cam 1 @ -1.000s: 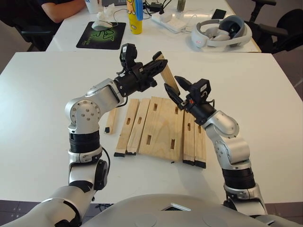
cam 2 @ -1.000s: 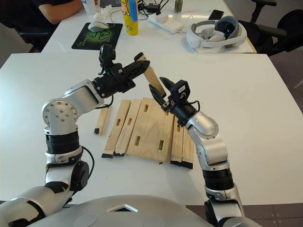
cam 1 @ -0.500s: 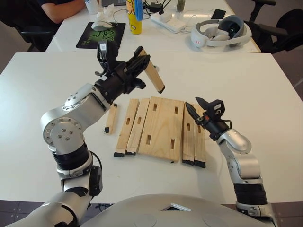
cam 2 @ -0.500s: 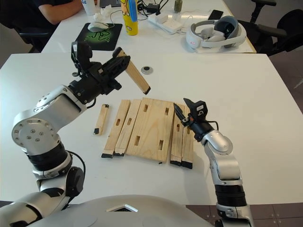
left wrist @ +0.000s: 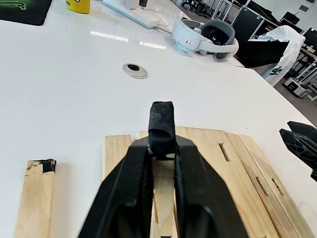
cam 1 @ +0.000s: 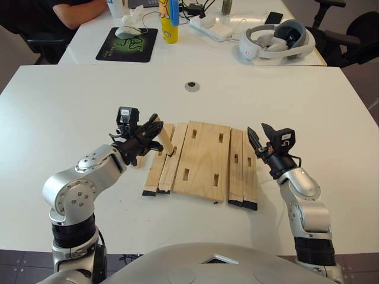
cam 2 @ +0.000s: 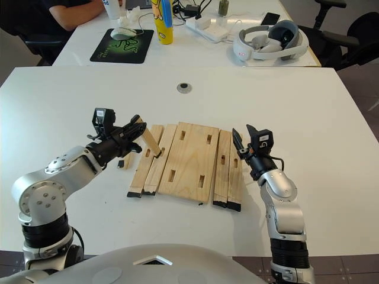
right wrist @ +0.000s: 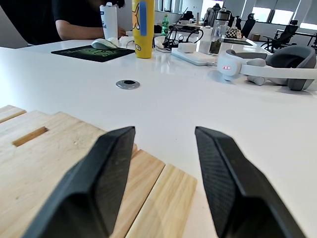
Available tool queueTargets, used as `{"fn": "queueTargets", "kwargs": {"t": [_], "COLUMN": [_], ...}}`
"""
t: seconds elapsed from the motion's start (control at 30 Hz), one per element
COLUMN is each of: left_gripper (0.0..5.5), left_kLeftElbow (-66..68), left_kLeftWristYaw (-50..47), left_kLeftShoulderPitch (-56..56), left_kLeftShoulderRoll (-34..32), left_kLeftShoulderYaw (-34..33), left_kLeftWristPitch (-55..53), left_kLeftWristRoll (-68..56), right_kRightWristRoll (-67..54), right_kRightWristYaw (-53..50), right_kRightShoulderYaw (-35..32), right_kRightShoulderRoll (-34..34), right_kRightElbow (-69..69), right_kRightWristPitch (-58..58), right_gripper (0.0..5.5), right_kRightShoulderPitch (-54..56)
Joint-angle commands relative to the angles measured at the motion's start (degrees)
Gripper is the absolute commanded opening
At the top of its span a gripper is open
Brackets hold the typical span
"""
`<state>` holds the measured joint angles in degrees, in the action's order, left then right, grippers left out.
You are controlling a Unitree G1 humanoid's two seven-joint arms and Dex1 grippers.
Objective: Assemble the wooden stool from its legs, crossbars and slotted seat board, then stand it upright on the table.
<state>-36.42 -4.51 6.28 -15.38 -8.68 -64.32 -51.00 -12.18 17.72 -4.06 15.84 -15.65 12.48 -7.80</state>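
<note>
The slotted seat board [cam 1: 204,160] lies flat mid-table. Two slats [cam 1: 161,163] lie along its left side and two slats [cam 1: 243,168] along its right. My left gripper [cam 1: 153,131] is shut on a wooden leg [cam 1: 166,142] with a black end [left wrist: 162,121]. The leg slants down, and its lower tip is at the left slats. A short piece [left wrist: 37,198] lies on the table left of them. My right gripper [cam 1: 260,137] hovers open just right of the right slats, with nothing between its fingers [right wrist: 94,193].
A round cable grommet [cam 1: 191,87] sits in the table behind the board. On the far table are a white headset [cam 1: 275,41], a yellow bottle [cam 1: 169,21], a mouse pad [cam 1: 127,44] and a power strip [cam 1: 212,26]. Bare tabletop surrounds the wooden parts.
My left arm has brought the leg down from high over the board to the left slats. My right gripper drew back to the right and lowered.
</note>
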Motion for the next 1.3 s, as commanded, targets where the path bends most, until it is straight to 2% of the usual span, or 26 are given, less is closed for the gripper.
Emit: {"fn": "queueTargets", "kwargs": {"t": [0.03, 0.37, 0.83, 1.3], "left_gripper": [0.42, 0.42, 0.42, 0.42], "left_kLeftElbow": [-1.29, -2.21, -2.34, -1.73], "left_kLeftWristYaw": [-1.81, -4.14, -2.91, -3.49], "left_kLeftShoulderPitch": [-2.34, -5.40, -8.70, -8.48], "left_kLeftShoulderRoll": [2.88, 7.32, 7.44, 10.38], "left_kLeftShoulderYaw": [0.10, 2.38, 3.92, 6.32], "left_kLeftWristPitch": [1.52, 8.01, 11.58, 13.18], "left_kLeftWristRoll": [0.80, 6.55, 12.45, 15.39], "right_kRightWristRoll": [-0.25, -0.48, -0.62, -0.31], "right_kRightWristYaw": [1.12, 5.28, 7.91, 8.92], "right_kRightShoulderYaw": [0.67, 2.39, 3.43, 4.56], "right_kRightShoulderRoll": [0.47, 1.70, 2.06, 1.60], "right_kRightElbow": [0.15, 2.95, 3.24, 3.43], "right_kRightWristPitch": [1.37, 3.03, 4.23, 5.21], "right_gripper": [2.23, 2.23, 2.23, 2.23], "right_kRightShoulderPitch": [2.03, 6.39, 8.01, 9.04]}}
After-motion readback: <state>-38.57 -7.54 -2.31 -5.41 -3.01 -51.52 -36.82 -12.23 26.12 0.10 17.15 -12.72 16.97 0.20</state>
